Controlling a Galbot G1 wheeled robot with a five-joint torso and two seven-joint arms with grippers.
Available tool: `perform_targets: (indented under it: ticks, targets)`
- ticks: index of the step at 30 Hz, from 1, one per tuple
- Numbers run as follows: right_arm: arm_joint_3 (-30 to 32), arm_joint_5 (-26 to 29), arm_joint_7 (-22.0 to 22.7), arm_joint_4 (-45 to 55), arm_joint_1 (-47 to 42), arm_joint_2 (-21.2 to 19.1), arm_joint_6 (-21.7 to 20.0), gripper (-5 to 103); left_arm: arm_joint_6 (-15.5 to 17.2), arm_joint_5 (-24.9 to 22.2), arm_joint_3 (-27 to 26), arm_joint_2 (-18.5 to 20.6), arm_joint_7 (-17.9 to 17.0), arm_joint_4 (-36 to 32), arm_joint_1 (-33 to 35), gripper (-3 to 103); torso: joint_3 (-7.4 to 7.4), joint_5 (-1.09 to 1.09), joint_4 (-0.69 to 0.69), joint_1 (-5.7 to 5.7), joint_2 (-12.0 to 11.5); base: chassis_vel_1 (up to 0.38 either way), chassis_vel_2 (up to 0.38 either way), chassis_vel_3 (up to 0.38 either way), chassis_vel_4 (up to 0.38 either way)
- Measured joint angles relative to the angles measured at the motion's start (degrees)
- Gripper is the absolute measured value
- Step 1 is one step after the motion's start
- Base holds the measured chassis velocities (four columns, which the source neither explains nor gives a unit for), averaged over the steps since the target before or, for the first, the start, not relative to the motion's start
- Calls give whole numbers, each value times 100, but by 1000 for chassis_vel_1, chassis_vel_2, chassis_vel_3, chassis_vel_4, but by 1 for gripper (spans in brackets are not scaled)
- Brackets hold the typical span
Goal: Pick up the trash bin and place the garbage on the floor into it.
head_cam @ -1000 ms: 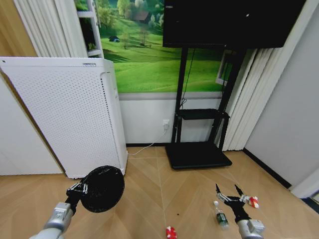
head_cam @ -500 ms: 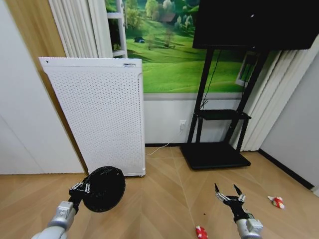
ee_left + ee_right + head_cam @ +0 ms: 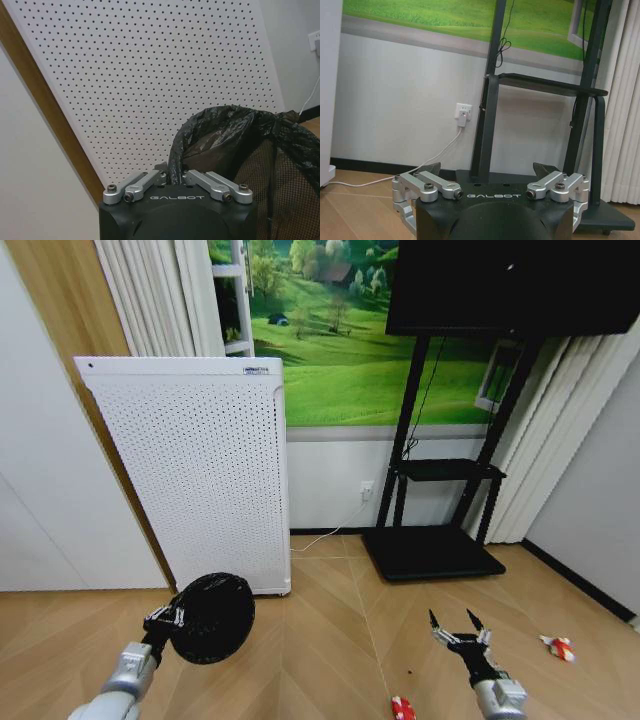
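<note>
Little has shifted between the half-second-old head picture and this one: the whole scene slides only slightly, which reads as the camera settling after a larger swing a second ago, while both arms hold the same poses.

Pressed together on the rim, the jaws of the left gripper pinch the bag-lined edge of the small black round wire-mesh trash bin, which hangs off the floor low on the robot's left, its mouth turned toward the camera. The right gripper has its jaws spread wide and holds nothing; it hovers low on the robot's right, above the wooden herringbone floor.

Outward from there, a small red-and-white can lies on the floor at the lower edge of the head view, between the two arms and nearer the right one. A red-and-white wrapper lies farther to the right, well apart from the open gripper. Behind the bin stands the tall white perforated box appliance, with a black television stand against the wall beside it.

Judging by this, the bin pickup is done and the collecting step is in hand, with no item grasped yet. The next move calls for bringing the open right gripper down over one item, probably the can as the nearest, while the left arm keeps the bin's mouth reachable for the drop.
</note>
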Motion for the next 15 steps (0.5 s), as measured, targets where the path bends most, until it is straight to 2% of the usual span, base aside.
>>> perform_targets:
  ticks: [4, 5, 6, 7, 10, 11, 13, 15]
  targets:
    - [-107, 143, 139, -88, -30, -221, -48, 100, 0, -5, 112, 16, -17, 73, -48, 6, 0, -2, -2, 0, 0, 99, 98, -113, -103]
    - [-162, 165, 208, -110, -55, -383, -171, 100, 0, -5, 152, 23, -18, 97, -65, 6, 0, -1, 0, 0, 0, 56, 84, -34, -60]
    - [-315, 289, 490, -112, -146, -736, -467, 100, 0, 7, 229, 33, -19, 127, -100, 6, 0, -1, -1, 0, -1, 0, 0, 0, 0]
    - [-315, 289, 490, -112, -146, -736, -467, 100, 0, 7, 229, 33, -19, 127, -100, 6, 0, -1, -1, 0, -1, 0, 0, 0, 0]
    - [-649, 563, 898, -131, -351, -1561, -947, 100, 0, 14, 323, 49, -19, 152, -167, 6, 0, -2, -1, 0, 0, -13, -10, 13, 22]
    - [-649, 563, 898, -131, -351, -1561, -947, 100, 0, 14, 323, 49, -19, 152, -167, 6, 0, -2, -1, 0, 0, -39, -30, 39, 67]
    - [-942, 860, 996, -243, -463, -1962, -1104, 100, 0, 14, 364, 68, -19, 183, -204, 6, 0, 0, 0, 0, 0, -45, -58, 27, 46]
    - [-1080, 973, 1026, -308, -505, -2094, -1148, 100, 1, 12, 373, 79, -19, 196, -220, 6, 0, 0, -2, 0, 0, 0, 0, 0, 0]
